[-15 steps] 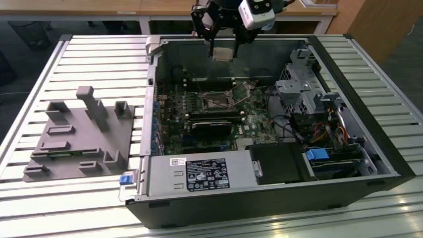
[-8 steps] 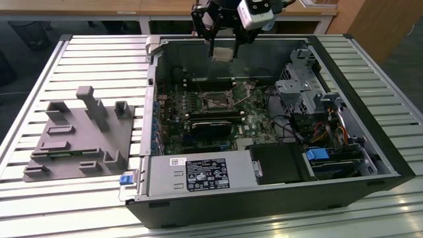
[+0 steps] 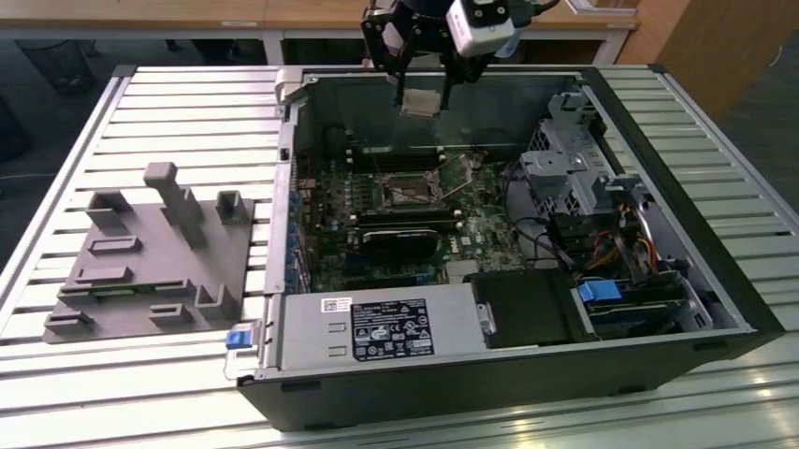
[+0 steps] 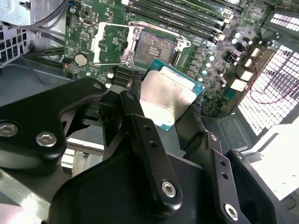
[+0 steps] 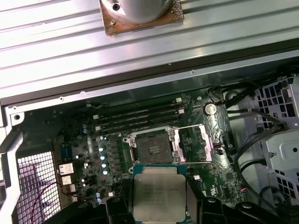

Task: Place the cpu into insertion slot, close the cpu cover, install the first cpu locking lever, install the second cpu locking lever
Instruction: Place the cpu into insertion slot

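Above open black metal computer case (image 3: 500, 383) – black two-finger gripper (image 3: 422, 94), fingers closed partway onto opposite edges of cpu (image 3: 421, 104), small flat square chip, silvery-beige metal top. Chip held clear of green motherboard (image 3: 327, 210), not seated. Insertion slot (image 5: 150, 148) – square dark-framed socket, pin field exposed, vacant. Cpu cover (image 5: 198, 142), thin silver metal frame plate, swung open just beside slot.

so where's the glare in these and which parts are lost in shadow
Second wrist view: strong glare on the cpu top, and the perforated wall burns out to white. First wrist view: the slatted table is washed bright, the cpu evenly lit. Exterior view: the table shines pale, while the inside of the case around the slot sits in shadow.
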Controlling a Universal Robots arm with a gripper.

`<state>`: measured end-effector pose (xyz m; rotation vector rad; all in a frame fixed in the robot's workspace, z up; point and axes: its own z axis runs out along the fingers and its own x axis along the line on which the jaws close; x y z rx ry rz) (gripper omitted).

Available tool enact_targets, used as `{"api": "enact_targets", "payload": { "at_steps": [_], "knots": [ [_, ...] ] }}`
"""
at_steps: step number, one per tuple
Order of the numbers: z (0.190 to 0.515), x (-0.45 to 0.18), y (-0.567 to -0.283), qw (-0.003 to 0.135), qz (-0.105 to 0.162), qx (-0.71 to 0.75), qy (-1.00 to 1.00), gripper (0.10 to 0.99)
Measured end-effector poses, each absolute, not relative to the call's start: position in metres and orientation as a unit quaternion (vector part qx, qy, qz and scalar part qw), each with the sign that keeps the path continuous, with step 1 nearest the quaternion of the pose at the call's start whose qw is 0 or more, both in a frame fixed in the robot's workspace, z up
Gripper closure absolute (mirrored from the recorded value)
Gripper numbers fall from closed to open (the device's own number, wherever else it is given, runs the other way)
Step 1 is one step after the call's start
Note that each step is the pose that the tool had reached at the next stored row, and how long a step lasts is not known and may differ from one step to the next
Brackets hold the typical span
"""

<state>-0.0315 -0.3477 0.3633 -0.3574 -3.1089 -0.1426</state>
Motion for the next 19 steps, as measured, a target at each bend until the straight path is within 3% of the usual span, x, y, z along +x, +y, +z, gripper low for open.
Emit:
{"api": "enact_targets", "payload": {
  "at_steps": [19],
  "knots": [
    [0.3629, -0.0315, -0.3477, 0.001, -0.046, -0.191, -0.980, 0.545]
  ]
}}
